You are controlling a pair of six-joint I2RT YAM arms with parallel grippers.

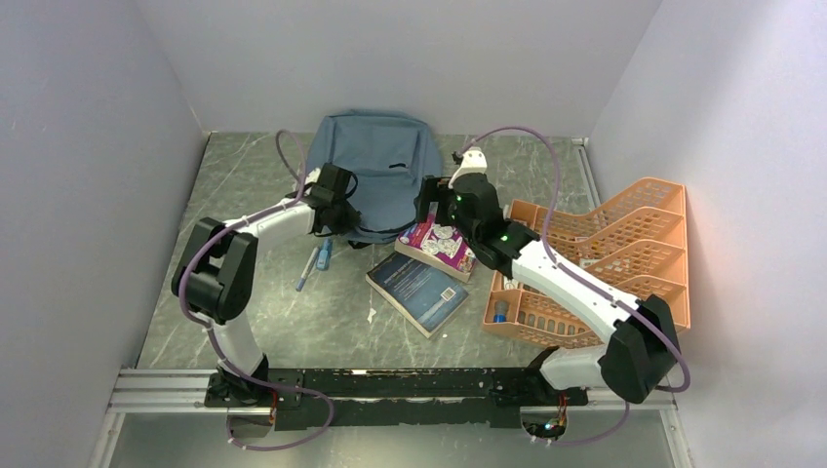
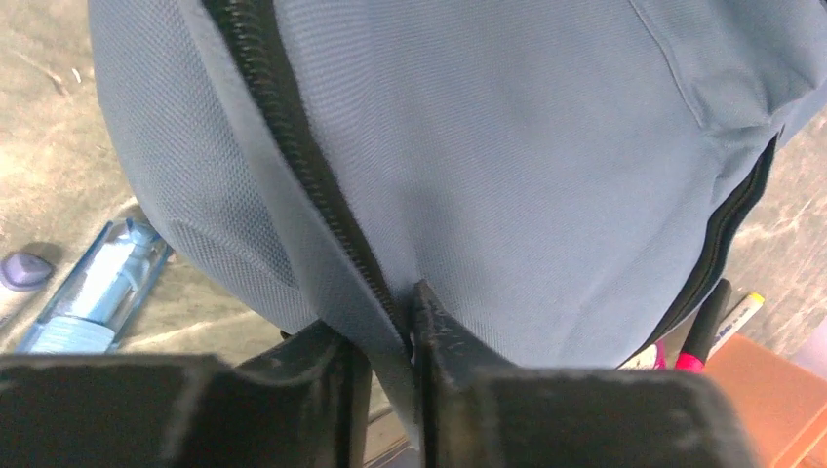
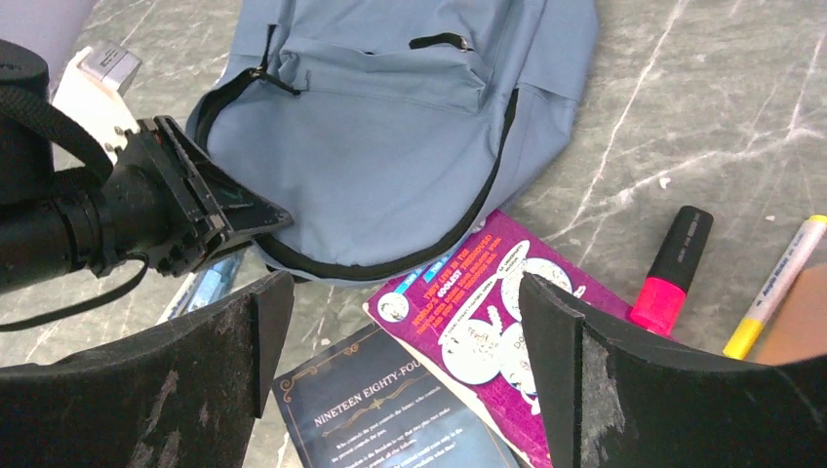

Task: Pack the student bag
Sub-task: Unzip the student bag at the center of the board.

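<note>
The left arm [image 1: 263,222] reaches from its base at 7 o'clock on the table [image 1: 244,322], elbow bent high and forearm running toward 1 o'clock. The left gripper [image 1: 332,200] meets the student bag [image 1: 378,161] at the bag's 8 o'clock edge. Its 2 fingers [image 2: 458,361] are clenched on a fold of the blue-grey fabric right at the black zip [image 2: 293,146]. A blue packet [image 1: 324,255] and a pen [image 1: 305,271] lie near, at 6 o'clock from that gripper. The bag lies flat at 12 o'clock on the table. At its 5 o'clock corner a purple book [image 1: 439,244] touches a dark book [image 1: 417,291]. The right arm [image 1: 566,283] stretches from 5 o'clock toward 11 o'clock over an orange tray [image 1: 634,229]. The right gripper [image 1: 429,207] hovers over the purple book, jaws spread wide, holding nothing. In the right wrist view a pink highlighter [image 3: 673,268] and a yellow marker [image 3: 775,288] lie at 3 o'clock from that book.
</note>
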